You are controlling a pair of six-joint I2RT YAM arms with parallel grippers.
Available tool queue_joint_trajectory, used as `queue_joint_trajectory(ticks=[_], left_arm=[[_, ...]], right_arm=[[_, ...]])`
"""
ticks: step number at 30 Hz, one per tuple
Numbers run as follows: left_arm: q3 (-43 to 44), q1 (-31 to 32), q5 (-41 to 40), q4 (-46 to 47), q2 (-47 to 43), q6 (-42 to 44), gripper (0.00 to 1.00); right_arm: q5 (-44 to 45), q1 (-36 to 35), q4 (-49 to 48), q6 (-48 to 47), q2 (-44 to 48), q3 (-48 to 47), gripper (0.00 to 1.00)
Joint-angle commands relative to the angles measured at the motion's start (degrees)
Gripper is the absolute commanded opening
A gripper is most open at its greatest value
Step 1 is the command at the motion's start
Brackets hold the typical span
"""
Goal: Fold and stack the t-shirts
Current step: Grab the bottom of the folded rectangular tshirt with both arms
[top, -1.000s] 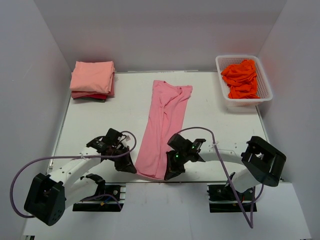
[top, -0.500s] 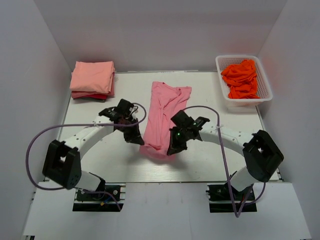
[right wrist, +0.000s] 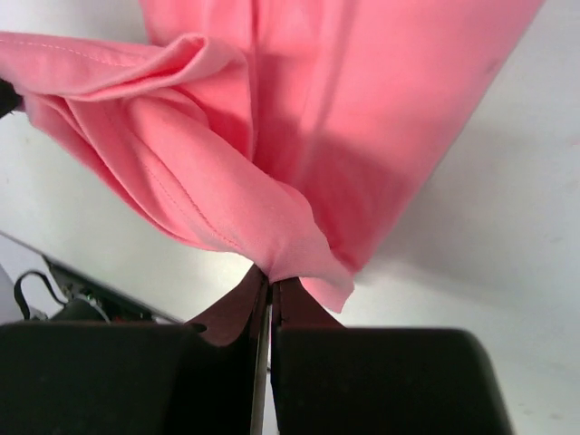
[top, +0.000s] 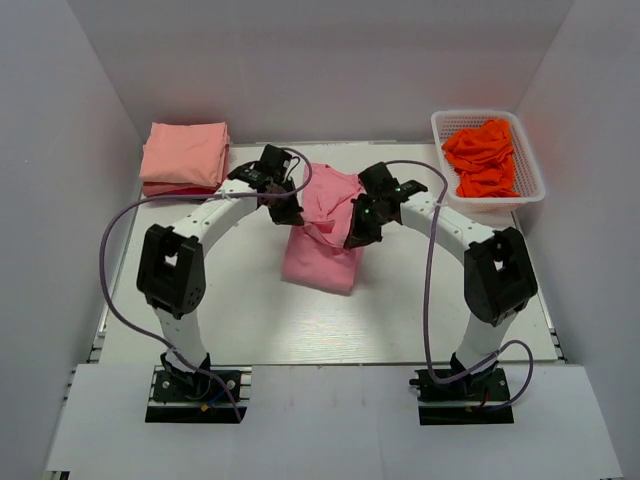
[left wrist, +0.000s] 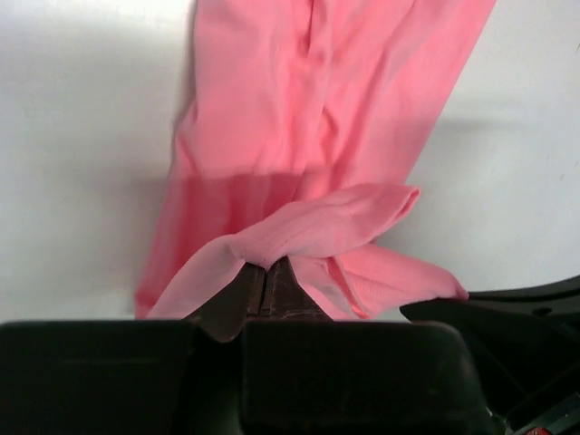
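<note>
Rose-pink t-shirt [top: 320,262], half folded, left fingers [left wrist: 236,301] and right fingers [right wrist: 234,313] clamped on its lifted edge.

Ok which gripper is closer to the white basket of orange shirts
Right. The right gripper is left of the basket, the left gripper further left; both pinch the pink t-shirt.
</note>
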State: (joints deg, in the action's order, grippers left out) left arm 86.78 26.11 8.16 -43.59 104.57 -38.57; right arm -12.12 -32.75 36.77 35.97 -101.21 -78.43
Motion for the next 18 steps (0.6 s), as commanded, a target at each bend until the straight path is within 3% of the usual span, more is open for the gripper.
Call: queue_joint_trajectory(ticks=[1, 10, 18], left_arm=[[6.8, -0.7, -2.9, 1.8, 2.6, -0.1, 0.00], [17.1, -1.8, -2.5, -0.1, 13.9, 1.0, 0.00], [18.1, -2.4, -2.5, 0.8, 16.6, 1.6, 0.00]], right_arm=[[0.0, 2.7, 2.2, -3.3, -2.2, -4.5, 0.00], [-4.4, 7.4, 0.7, -5.3, -9.1, -8.7, 0.00], [-7.5, 9.5, -4.0, -6.0, -12.6, -9.9, 0.00]])
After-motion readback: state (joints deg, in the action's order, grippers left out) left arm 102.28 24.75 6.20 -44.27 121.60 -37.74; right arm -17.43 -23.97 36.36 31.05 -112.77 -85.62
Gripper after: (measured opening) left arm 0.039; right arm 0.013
